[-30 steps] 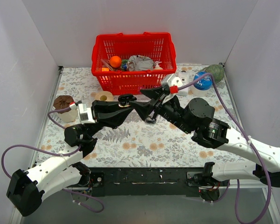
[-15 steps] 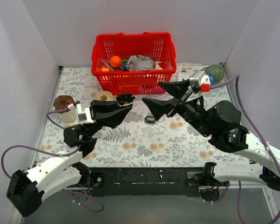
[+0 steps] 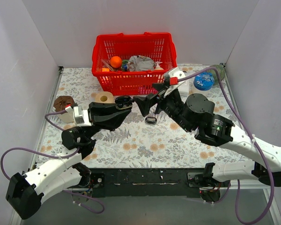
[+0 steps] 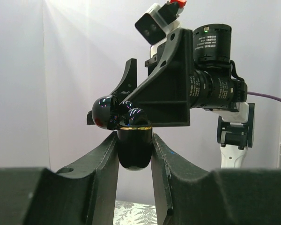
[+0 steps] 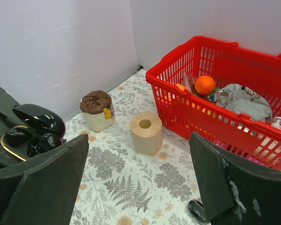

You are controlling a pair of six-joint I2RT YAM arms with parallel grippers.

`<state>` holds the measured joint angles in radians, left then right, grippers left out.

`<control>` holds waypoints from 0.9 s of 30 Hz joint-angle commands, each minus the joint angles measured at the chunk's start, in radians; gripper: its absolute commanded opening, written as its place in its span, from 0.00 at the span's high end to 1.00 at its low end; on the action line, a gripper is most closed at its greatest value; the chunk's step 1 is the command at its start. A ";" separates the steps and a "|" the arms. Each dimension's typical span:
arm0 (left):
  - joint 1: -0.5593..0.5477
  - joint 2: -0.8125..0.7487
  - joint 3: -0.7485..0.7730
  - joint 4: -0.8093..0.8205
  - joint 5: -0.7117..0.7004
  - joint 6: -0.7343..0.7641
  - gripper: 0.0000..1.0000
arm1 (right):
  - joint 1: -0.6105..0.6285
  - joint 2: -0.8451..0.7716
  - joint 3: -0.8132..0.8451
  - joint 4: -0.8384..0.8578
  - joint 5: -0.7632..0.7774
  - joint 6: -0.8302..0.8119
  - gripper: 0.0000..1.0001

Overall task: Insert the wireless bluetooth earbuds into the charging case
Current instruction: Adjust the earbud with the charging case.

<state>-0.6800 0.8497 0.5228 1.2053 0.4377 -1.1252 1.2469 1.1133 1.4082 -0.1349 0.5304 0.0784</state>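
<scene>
- Top view: the left gripper is closed on the charging case and holds it above the fern-print table, in front of the red basket.
- The case lid stands open.
- The right gripper hangs just to the right of the case with its fingers spread wide and nothing between them.
- One small black oval box lies on the table below the right gripper, apart from the case.
- A tan tape roll stands just left of the case, and a brown-topped cup stands further left.
- A blue-topped item sits at the far right of the table.
- Left wrist view: the two dark fingers clamp the rounded lower half of the charging case from both sides.
- The lid is tipped up and to the left, and a thin gold rim shows at the seam.
- The right gripper's black body and its white camera fill the space right behind the case, very near it. I cannot tell whether they touch.
- Right wrist view: both fingers are wide apart and empty.
- The open case sits at the left edge, its gold-rimmed inner face showing two dark rounded shapes. I cannot tell whether these are wells or a seated bud.
- An orange and a grey pouch lie in the basket.
- The black oval box shows at the foot of the right-hand finger.
</scene>
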 commanded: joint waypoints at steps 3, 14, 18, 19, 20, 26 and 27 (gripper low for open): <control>-0.001 -0.032 0.000 0.005 0.018 -0.002 1.00 | 0.006 -0.012 0.051 0.020 0.020 0.000 0.05; -0.001 -0.032 -0.001 -0.039 -0.010 0.033 1.00 | 0.006 -0.021 0.048 0.031 -0.020 0.006 0.08; -0.001 -0.028 -0.001 -0.038 -0.010 0.036 1.00 | 0.006 -0.023 0.041 0.035 -0.041 0.008 0.08; -0.001 -0.026 0.000 -0.038 -0.010 0.036 1.00 | 0.006 -0.024 0.038 0.038 -0.044 0.008 0.09; -0.001 -0.021 0.002 -0.039 -0.008 0.036 1.00 | 0.006 -0.024 0.038 0.038 -0.049 0.009 0.08; -0.001 -0.005 0.013 -0.049 -0.011 0.047 1.00 | 0.008 -0.018 0.037 0.035 -0.086 0.021 0.10; -0.001 0.005 0.014 -0.047 -0.013 0.048 1.00 | 0.008 -0.020 0.037 0.031 -0.090 0.026 0.11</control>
<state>-0.6800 0.8394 0.5224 1.1675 0.4423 -1.0966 1.2465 1.1118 1.4132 -0.1413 0.4797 0.0807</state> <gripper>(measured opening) 0.286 0.903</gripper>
